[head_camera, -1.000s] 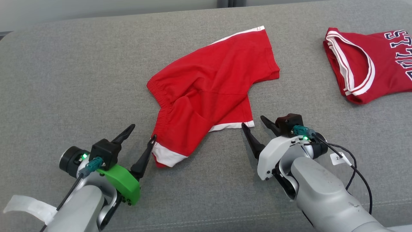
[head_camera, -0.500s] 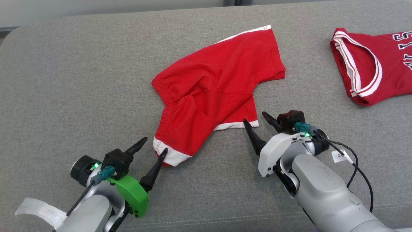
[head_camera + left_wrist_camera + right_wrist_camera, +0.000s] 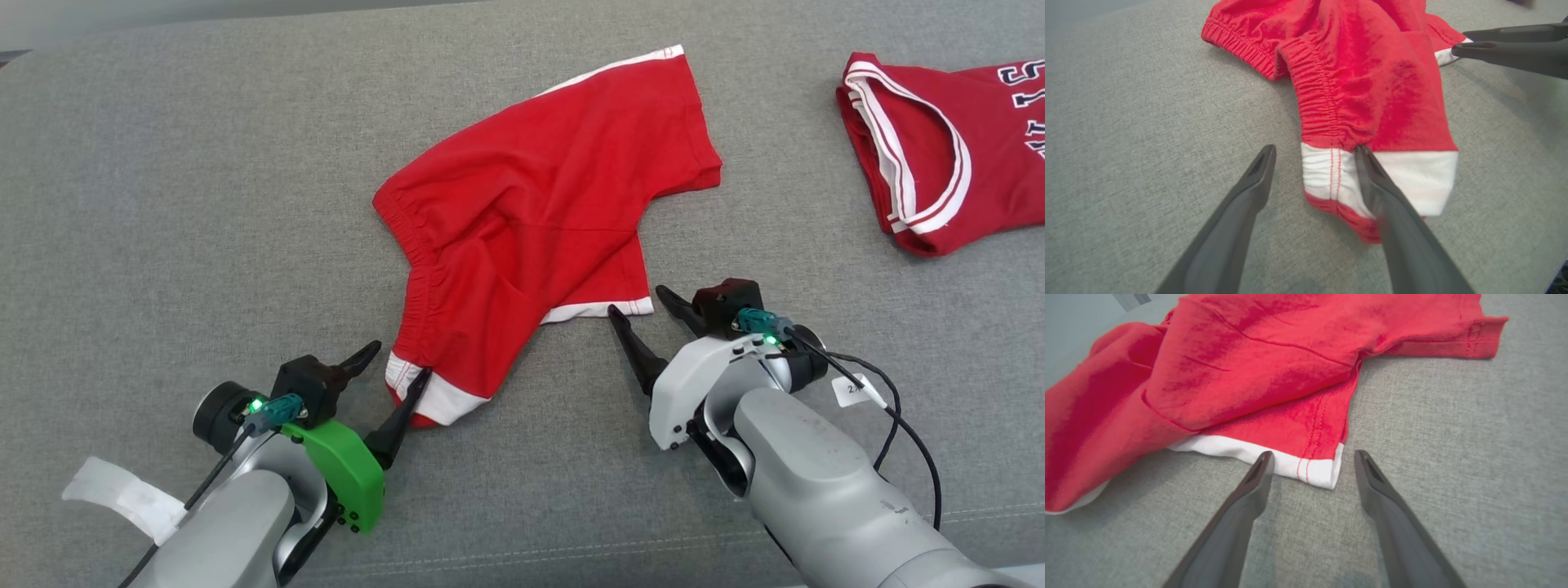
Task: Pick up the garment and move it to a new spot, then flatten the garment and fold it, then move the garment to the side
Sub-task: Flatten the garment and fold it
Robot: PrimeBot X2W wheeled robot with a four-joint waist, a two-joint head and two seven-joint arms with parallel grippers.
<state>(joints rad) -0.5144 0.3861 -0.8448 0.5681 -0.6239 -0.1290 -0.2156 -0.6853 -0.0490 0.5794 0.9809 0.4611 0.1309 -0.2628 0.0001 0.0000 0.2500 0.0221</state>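
Head view has the red shorts (image 3: pixel 539 220) lying crumpled near the middle of the grey upholstered surface (image 3: pixel 163 204), well apart from a red jersey (image 3: pixel 922 163) at the far right. The left end effector (image 3: pixel 401 360) is spread wide and holds nothing. In the left wrist view one of its fingers (image 3: pixel 1392 220) lies over the white band (image 3: pixel 1425 179) at the garment's nearest end, and the other stands over bare upholstery just beside it, so the band's edge sits between them, ready to be pinched. The right end effector (image 3: pixel 637 300) is equally wide and empty, and in the right wrist view its tips straddle the white-trimmed hem corner (image 3: pixel 1318 471). Taking two separate corners would probably let both arms lift the cloth together and keep it spread instead of bunching; neither grasp is made yet
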